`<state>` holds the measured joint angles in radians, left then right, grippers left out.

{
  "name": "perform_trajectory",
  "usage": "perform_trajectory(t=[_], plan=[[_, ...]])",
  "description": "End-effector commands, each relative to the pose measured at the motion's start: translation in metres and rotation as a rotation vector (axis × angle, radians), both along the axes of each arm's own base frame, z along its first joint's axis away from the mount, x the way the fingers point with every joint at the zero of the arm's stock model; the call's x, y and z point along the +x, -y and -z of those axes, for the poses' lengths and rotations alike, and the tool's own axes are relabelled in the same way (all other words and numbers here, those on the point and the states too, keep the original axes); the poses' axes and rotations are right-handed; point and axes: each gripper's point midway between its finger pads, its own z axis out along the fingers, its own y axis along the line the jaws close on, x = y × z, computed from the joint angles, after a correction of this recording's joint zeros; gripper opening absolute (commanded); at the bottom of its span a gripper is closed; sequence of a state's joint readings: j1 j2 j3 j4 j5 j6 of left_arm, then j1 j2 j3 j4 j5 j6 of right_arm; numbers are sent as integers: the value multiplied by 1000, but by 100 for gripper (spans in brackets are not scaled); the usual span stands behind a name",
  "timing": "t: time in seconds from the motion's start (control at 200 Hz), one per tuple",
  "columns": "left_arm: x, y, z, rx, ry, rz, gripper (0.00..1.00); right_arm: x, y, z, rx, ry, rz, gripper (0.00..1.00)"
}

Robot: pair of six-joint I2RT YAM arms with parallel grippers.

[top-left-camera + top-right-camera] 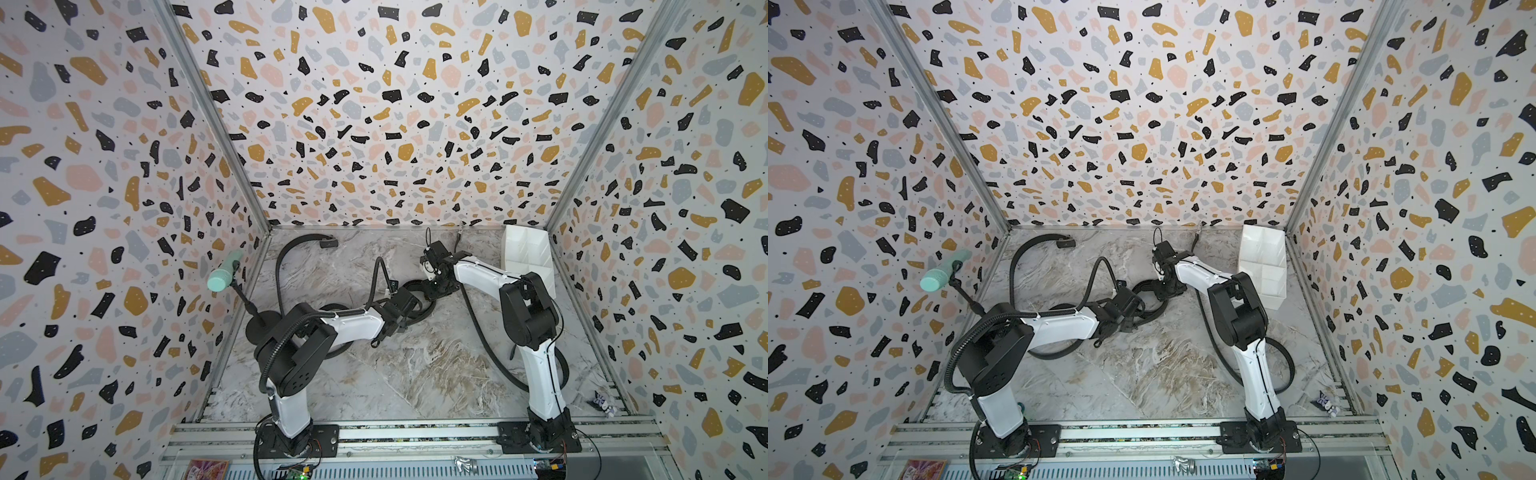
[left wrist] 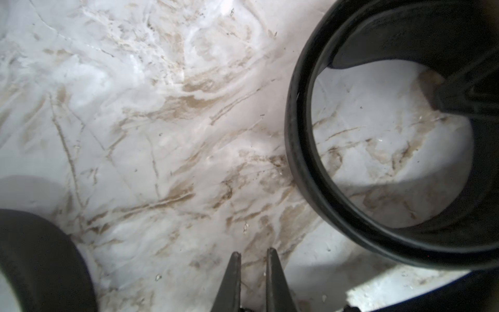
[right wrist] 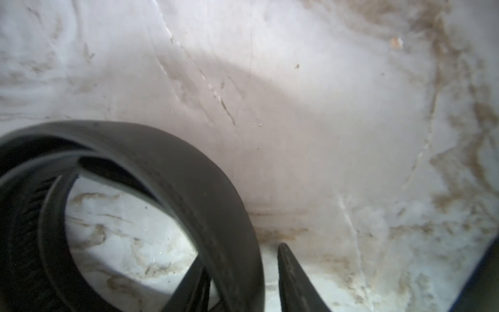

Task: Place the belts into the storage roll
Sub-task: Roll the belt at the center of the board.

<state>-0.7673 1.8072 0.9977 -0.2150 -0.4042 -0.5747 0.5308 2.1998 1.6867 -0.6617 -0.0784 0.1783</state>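
Top views, left tool (image 1: 402, 311): low over the marbled surface (image 1: 395, 374), fingertips hidden under its own black wrist.
Top views, right tool (image 1: 436, 286): faces the left tool from close by, also low over the surface.
Top views, coiled belt (image 1: 412, 284): lies in loose black loops between the two tools and partly under both; it shows in both top views (image 1: 1142, 284).
Top views, belt with the black buckle (image 1: 328, 242): arcs across the surface well apart from the left tool, on the side away from the right tool.
Top views, storage roll (image 1: 540, 245): white divided box well apart from both tools, beyond the right tool and on its side away from the left tool, against the corner walls.
Left wrist, left tool (image 2: 253, 267): fingers (image 2: 235, 275) drawn almost together, only a sliver between them, gripping nothing; bare surface lies under the tips.
Left wrist, coiled belt (image 2: 297, 135): stands on edge as a ring, off to one side of the tips and apart from them.
Right wrist, right tool (image 3: 240, 254): partly open, astride the outer band of the coiled belt (image 3: 189, 173).
Right wrist, outer finger (image 3: 291, 275): just beside the band, a strip of surface showing between them.
Right wrist, inner finger (image 3: 189, 286): inside the ring; the blur leaves it unclear whether it touches the band.
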Motion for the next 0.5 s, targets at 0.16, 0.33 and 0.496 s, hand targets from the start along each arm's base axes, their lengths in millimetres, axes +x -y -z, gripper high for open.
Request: perform_trajectory(t=[0.16, 0.33, 0.496], plan=[[-82, -77, 63, 303, -309, 23, 0, -47, 24, 49, -62, -216, 5, 36], [-60, -61, 59, 290, -260, 17, 0, -59, -1, 40, 76, -253, -8, 46], [-41, -49, 55, 302, -227, 27, 0, -67, -16, 28, 214, -282, 19, 54]])
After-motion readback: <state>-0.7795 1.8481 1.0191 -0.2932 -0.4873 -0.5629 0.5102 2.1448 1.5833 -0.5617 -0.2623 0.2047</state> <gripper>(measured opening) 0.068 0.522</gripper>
